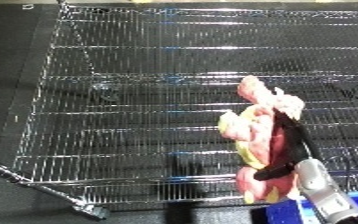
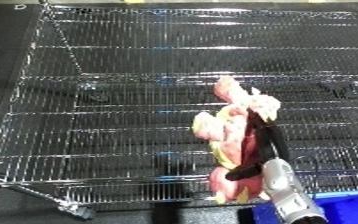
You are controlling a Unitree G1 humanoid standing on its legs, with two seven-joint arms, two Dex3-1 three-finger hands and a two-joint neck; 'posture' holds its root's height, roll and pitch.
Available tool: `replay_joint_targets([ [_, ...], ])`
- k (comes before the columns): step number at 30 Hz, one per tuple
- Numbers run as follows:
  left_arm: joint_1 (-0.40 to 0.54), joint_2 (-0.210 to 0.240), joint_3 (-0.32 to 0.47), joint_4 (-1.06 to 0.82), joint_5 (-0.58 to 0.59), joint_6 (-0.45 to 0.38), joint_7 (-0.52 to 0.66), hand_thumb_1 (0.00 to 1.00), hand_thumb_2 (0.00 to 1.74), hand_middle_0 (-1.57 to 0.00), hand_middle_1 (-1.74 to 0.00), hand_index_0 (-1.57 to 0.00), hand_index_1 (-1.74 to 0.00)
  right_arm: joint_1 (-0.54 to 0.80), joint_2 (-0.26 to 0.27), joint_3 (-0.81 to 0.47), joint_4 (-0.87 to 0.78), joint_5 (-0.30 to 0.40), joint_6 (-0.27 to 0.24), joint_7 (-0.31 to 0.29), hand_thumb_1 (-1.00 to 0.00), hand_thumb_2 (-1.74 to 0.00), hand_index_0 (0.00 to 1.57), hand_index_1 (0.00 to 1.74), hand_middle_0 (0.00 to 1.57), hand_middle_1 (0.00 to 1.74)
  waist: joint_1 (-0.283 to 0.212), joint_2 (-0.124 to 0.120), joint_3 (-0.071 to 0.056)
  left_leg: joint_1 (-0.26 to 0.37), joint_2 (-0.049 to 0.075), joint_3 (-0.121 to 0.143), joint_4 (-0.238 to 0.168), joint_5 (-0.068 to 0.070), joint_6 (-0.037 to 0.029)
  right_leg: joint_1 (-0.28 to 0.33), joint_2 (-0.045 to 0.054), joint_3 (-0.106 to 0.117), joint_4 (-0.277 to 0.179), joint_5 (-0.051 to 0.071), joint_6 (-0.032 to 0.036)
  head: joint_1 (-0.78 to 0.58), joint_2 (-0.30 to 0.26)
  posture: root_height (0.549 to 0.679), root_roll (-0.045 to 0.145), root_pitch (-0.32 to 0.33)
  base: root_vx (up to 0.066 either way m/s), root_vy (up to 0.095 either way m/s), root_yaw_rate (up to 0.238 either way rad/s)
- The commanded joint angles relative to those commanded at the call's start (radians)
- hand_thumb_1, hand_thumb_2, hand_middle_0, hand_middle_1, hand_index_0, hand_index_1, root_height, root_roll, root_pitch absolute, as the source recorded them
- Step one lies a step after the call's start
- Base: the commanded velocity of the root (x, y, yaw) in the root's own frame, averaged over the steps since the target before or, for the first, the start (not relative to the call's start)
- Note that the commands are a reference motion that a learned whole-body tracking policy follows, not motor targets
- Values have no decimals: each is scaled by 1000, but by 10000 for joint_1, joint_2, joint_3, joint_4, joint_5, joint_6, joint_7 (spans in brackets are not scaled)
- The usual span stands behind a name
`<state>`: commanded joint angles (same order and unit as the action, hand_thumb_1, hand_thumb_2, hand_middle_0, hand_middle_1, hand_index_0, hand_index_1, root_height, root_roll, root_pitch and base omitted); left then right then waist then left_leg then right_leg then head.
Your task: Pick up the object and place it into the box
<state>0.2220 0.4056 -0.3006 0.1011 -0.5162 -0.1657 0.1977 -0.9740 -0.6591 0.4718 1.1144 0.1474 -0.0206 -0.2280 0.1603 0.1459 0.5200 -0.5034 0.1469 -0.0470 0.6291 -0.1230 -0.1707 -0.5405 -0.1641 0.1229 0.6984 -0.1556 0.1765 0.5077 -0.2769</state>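
While curled round the soft pink and yellow toy at the lower right of the frame, shows as the right hand with black fingers wrapped down the toy's right side and a thumb hooked under its lower part. Holds the toy up in front of the near right part of the wire rack; cannot tell whether already over the inside of the blue box or short of its rim. No sign of the left hand in either view.

Likely to go wrong in a few ways. Could slip or swing out of the grip, with most of the floppy bulk hanging to the left of the fingers and only one side held. Could fall short if let go too soon, landing on the dark floor at the bottom edge or on the wire rack, not in the blue box in the bottom right corner. Could snag a loose lobe on the wire while crossing the rack. Might also catch the fingers on the mesh if lowered too far.
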Motion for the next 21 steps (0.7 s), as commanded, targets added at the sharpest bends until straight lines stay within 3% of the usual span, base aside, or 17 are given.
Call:
replay_joint_targets([
  [5,-34,-30,82,132,-80,-20,-4,1000,1740,-1570,-1740,-1570,-1740,207,113,-179,-191,212,-37,-131,-600,-1044,942,1044,942,1044,-44,-93,0,226,40,45,-130,-13,-25,235,-20,-15,-116,-22,17,46,-46,629,40,4,2,6,-13],
  [13,-327,-80,111,443,-67,-107,-48,1000,1740,-1570,-1740,-1570,-1740,444,-159,-416,-907,217,-185,-414,-1000,-1740,1570,1740,1570,1740,-215,-288,0,695,120,122,-271,-60,-22,639,-74,-41,-258,2,46,-52,-105,632,42,-23,-9,-4,-29],
  [21,-615,-147,131,737,79,-97,-21,1000,1740,-1570,-1740,-1570,-1740,1156,-430,-991,-2170,139,-407,-823,-1000,-1740,1570,1740,1570,1740,-580,-484,0,1140,216,246,-369,-67,7,1006,-70,-10,-306,-10,51,-263,-212,632,47,-58,-14,-11,-55],
])
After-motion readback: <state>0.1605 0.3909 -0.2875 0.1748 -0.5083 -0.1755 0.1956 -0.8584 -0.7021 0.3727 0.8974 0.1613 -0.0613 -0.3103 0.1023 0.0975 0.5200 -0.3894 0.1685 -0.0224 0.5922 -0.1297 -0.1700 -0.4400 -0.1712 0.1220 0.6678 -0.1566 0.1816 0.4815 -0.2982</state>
